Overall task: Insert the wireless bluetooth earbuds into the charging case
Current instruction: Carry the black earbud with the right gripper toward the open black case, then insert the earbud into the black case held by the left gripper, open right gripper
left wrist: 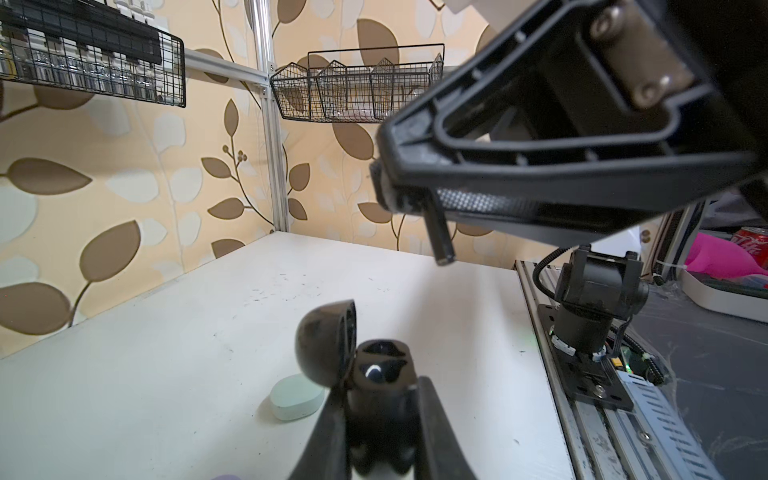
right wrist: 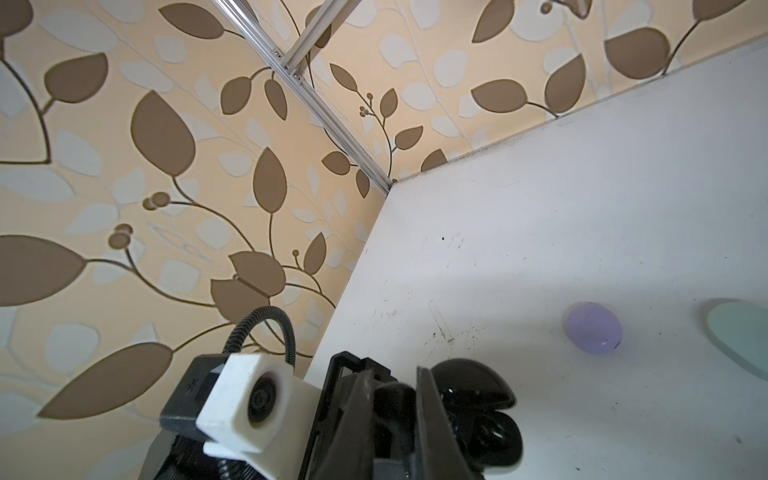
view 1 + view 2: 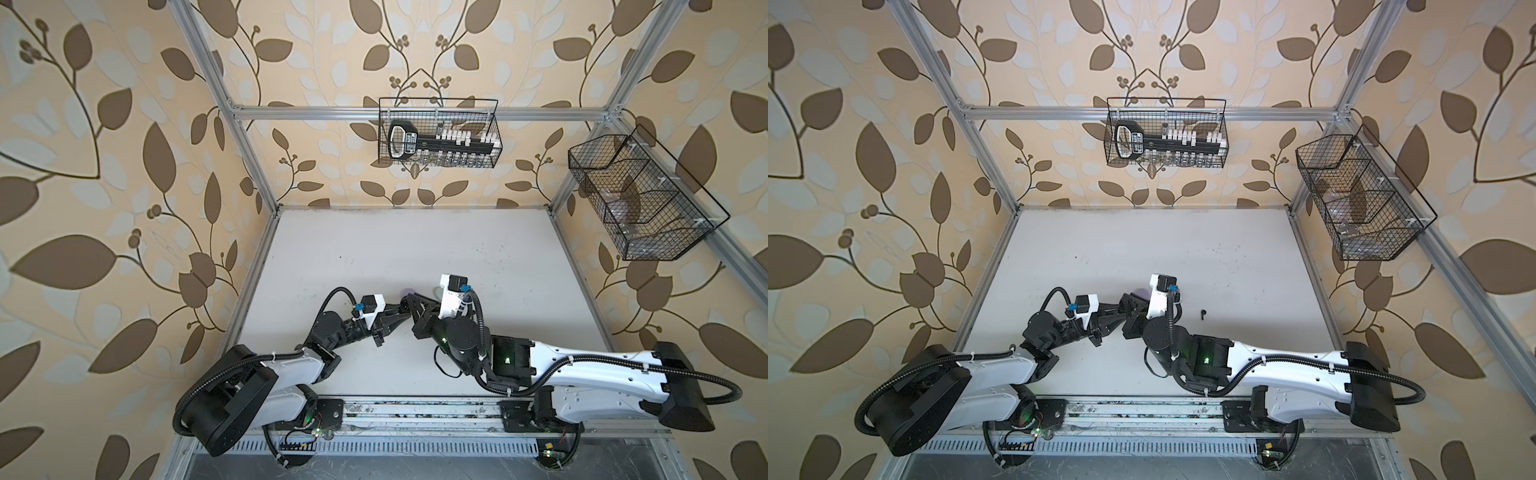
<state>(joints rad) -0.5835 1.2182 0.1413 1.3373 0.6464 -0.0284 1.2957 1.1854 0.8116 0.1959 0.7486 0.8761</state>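
Note:
My left gripper [image 1: 379,386] is shut on a black charging case [image 1: 384,370], holding it off the table with its lid [image 1: 326,343] swung open. My right gripper [image 2: 394,374] is shut on a black earbud [image 2: 395,399]. In the left wrist view the earbud's stem [image 1: 441,235] sticks out of those fingers, above the open case and apart from it. In both top views the two grippers [image 3: 405,307] [image 3: 1126,306] meet at mid table. Another black earbud [image 3: 1203,313] lies on the white table to the right of them.
A closed lavender case [image 2: 594,328] and a closed mint case [image 1: 297,397] lie on the table just beyond the grippers. Wire baskets hang on the back wall [image 3: 438,133] and the right wall [image 3: 640,199]. The arm rail [image 3: 415,411] runs along the front edge.

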